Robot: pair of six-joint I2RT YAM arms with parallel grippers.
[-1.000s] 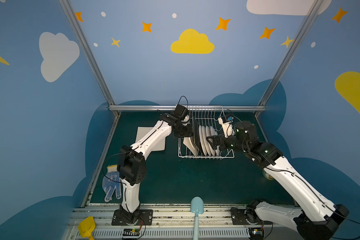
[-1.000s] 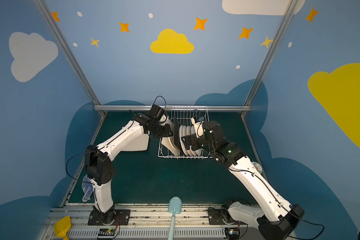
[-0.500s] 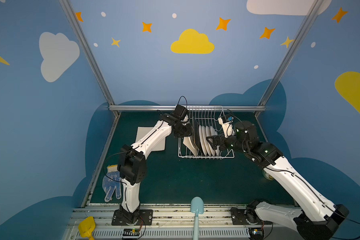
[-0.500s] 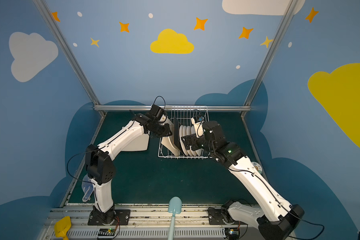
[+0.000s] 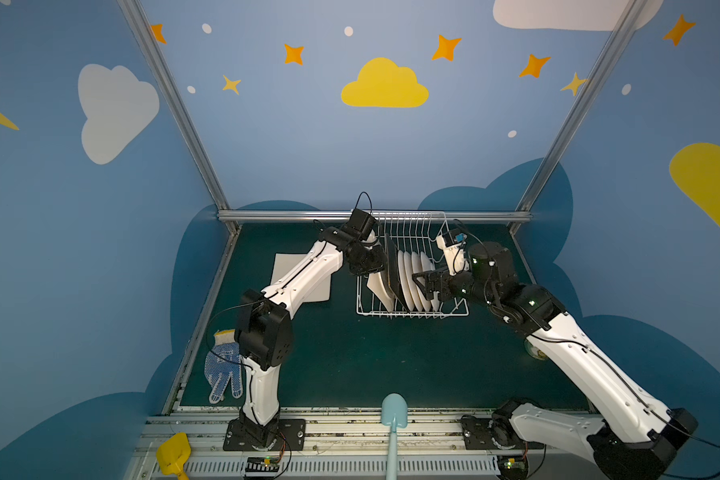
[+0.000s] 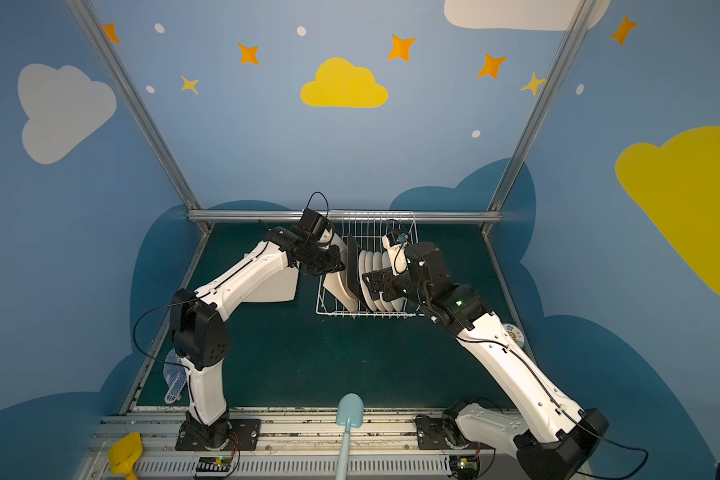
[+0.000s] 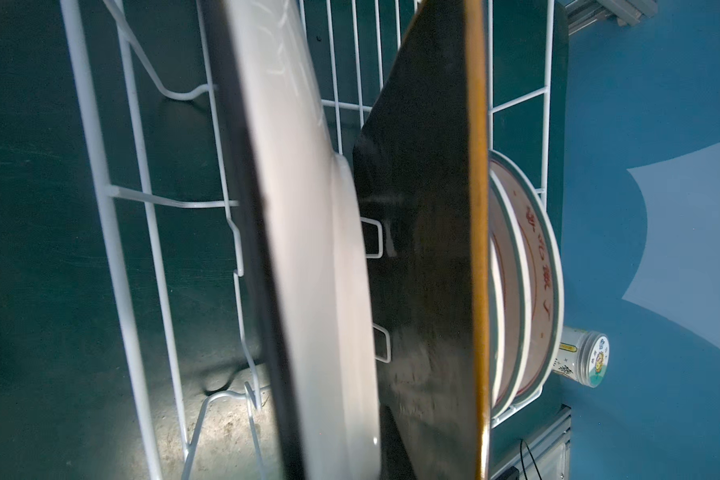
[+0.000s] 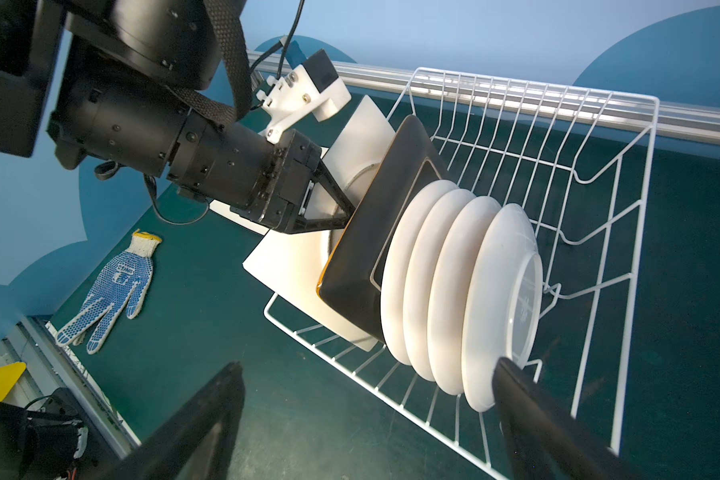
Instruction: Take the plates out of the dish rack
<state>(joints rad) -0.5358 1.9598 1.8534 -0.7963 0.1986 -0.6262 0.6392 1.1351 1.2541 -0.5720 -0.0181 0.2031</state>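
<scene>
Since a second ago the left gripper [image 5: 381, 266] has drawn its fingers together on the cream square plate [image 5: 378, 286]; both arms and the rest of the scene look unchanged.

In both top views the dish rack [image 5: 412, 316] sits toward 12 o'clock on the green mat [image 5: 371, 361]. On edge inside it, from 9 toward 3 o'clock, stand the cream square plate, the black square plate [image 5: 393, 270] and the four round plates [image 5: 412, 278]. The left gripper [image 6: 337, 266] is at the rack's 9 o'clock side and the right gripper [image 5: 422, 286] at its 3 o'clock side, beside the round plates. A second cream square plate [image 5: 287, 270] lies flat on the mat at 9 o'clock of the rack.

From the left wrist, a dark finger [image 7: 246, 187] lies pressed along the cream square plate [image 7: 308, 249]. Just beside that plate stands the black square plate [image 7: 425, 208], then the round plates [image 7: 533, 270] with red print.

From the right wrist, the left gripper [image 8: 346, 212] pinches the cream plate's edge just beside the black one. The right gripper [image 8: 368, 365] has its fingers [image 8: 537, 415] spread wide and holds nothing, one of them close to the end round plate. A blue-dotted glove [image 8: 113, 291] lies on the mat, well apart from the rack.
</scene>
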